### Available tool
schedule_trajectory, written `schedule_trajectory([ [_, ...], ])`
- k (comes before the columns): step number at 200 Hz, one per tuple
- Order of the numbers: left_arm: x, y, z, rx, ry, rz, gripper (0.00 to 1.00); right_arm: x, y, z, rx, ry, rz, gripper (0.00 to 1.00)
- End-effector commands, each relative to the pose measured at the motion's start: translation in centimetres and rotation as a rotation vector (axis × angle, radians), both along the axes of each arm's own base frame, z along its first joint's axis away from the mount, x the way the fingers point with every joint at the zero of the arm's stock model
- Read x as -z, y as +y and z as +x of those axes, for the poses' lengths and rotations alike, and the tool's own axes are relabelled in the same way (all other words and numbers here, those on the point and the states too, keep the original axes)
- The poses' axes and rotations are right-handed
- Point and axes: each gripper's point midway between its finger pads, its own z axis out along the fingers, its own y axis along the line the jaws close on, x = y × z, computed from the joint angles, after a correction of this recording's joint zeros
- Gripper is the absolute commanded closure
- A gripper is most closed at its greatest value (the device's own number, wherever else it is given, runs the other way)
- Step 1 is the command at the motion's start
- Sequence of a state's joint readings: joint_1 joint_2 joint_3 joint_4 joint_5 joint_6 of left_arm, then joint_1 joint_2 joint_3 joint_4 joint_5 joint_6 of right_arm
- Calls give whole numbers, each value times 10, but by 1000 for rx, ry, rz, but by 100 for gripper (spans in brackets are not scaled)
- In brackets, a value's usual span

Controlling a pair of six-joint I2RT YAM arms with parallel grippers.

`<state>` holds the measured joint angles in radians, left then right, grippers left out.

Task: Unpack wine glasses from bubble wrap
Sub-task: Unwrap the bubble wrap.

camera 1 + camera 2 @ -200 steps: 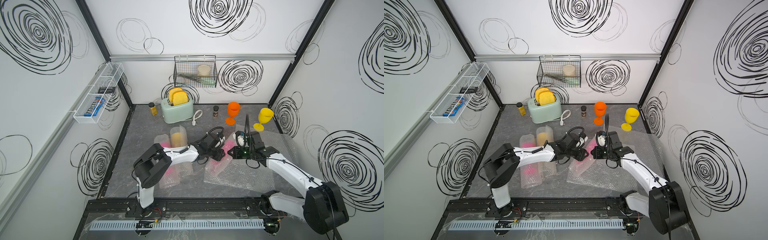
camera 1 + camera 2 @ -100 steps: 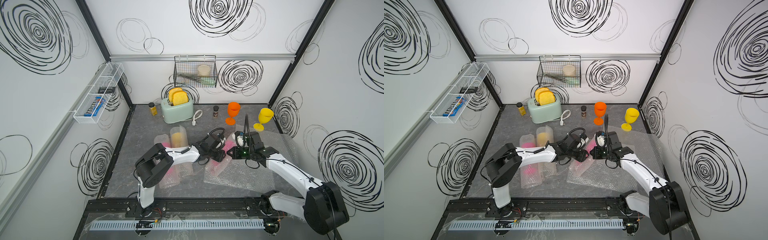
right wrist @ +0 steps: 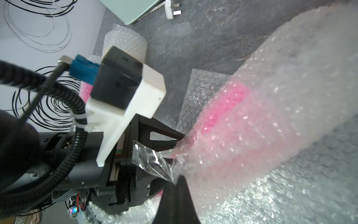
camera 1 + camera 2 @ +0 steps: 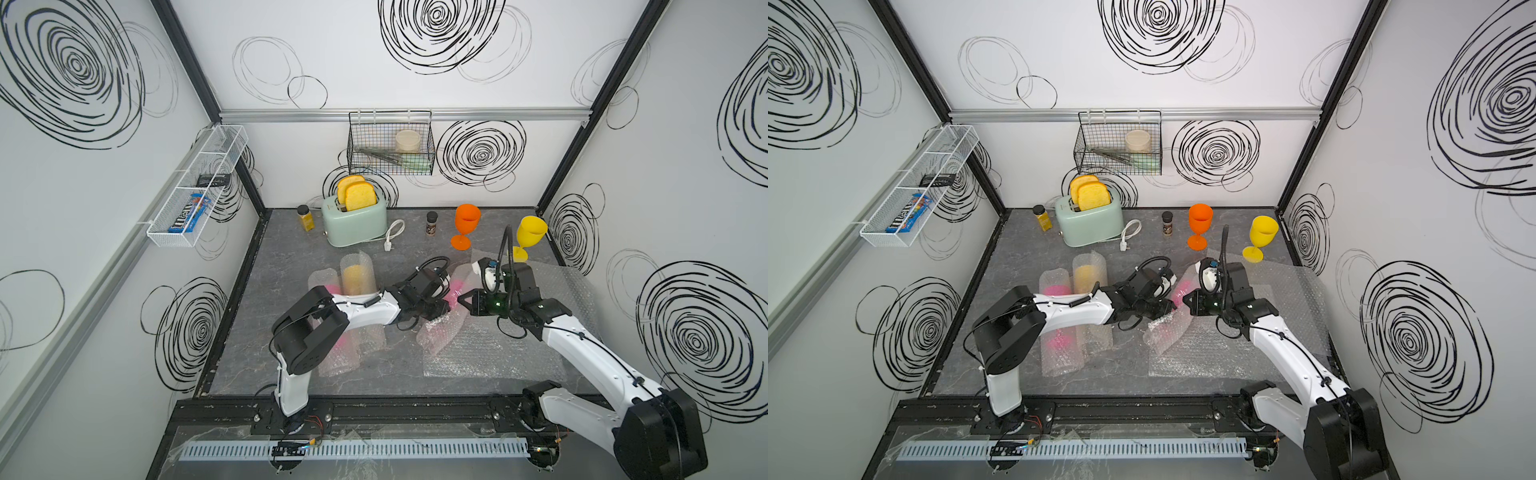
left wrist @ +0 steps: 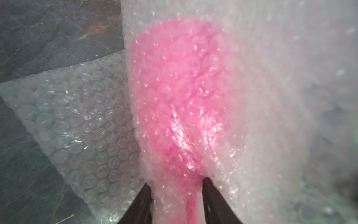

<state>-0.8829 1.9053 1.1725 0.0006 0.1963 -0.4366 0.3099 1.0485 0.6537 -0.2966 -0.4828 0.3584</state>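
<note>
The pink goblet point(image 5: 178, 87) sits inside its bubble wrap tube point(image 4: 441, 328), mid-table between the arms, slanted over a flat sheet point(image 4: 490, 353). The left gripper point(image 5: 177, 186) is clamped on the wrapped stem; the right gripper point(image 3: 177, 180) is pinched together on the tube's taped edge. My worry: the slick film could slip from that pinch or tear at the tape, or the pull could twist the goblet out of the stem grip. It shows as a hot-pink bowl blurred under cloudy bubbles.
</note>
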Motion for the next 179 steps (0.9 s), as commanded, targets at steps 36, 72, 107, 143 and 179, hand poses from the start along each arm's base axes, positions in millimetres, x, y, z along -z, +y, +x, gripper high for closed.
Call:
schedule_trajectory([
  [36, -13, 28, 17, -77, -13, -13, 57, 22, -27, -8, 127, 81, -45, 96],
  [72, -19, 47, 27, -120, -14, -21, 57, 39, -61, -6, 316, 158, -95, 88],
  [107, -32, 56, 31, -135, -18, -50, 57, 45, -75, -8, 387, 205, -82, 93],
  [143, -54, 53, 29, -116, -16, -112, 56, 32, -67, -5, 339, 158, -31, 99],
  [179, -65, 48, 26, -102, -5, -156, 56, -8, -67, 13, 307, -22, -29, 100],
])
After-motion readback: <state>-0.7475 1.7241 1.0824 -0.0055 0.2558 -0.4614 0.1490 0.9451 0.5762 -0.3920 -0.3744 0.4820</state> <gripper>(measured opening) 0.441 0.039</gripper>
